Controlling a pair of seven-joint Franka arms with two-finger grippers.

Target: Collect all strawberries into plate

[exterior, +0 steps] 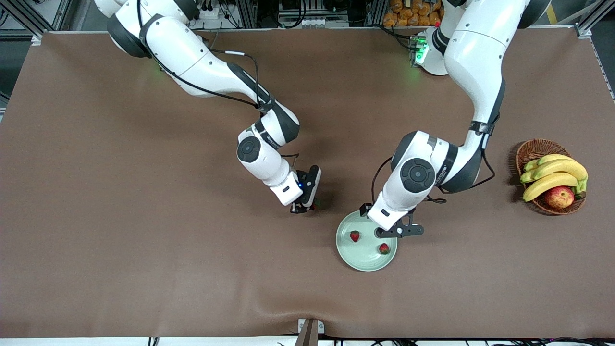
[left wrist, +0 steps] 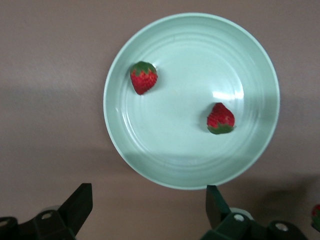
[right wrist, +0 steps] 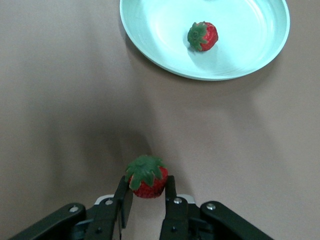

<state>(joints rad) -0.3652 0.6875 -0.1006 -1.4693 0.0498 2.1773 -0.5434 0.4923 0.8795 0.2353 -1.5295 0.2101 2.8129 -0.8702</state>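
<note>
Right wrist view: right tool [right wrist: 145,197] clamped on strawberry [right wrist: 146,177], barely visible, perhaps, from front; left tool [left wrist: 149,202] apart over plate [left wrist: 260,150].

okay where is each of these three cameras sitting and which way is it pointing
Front view: high across the table, facing both arms; left gripper over the plate.
Left wrist view: looks down at the plate with two strawberries; fingertips show.
Right wrist view: right gripper pinching a strawberry.
All share the plate.
</note>
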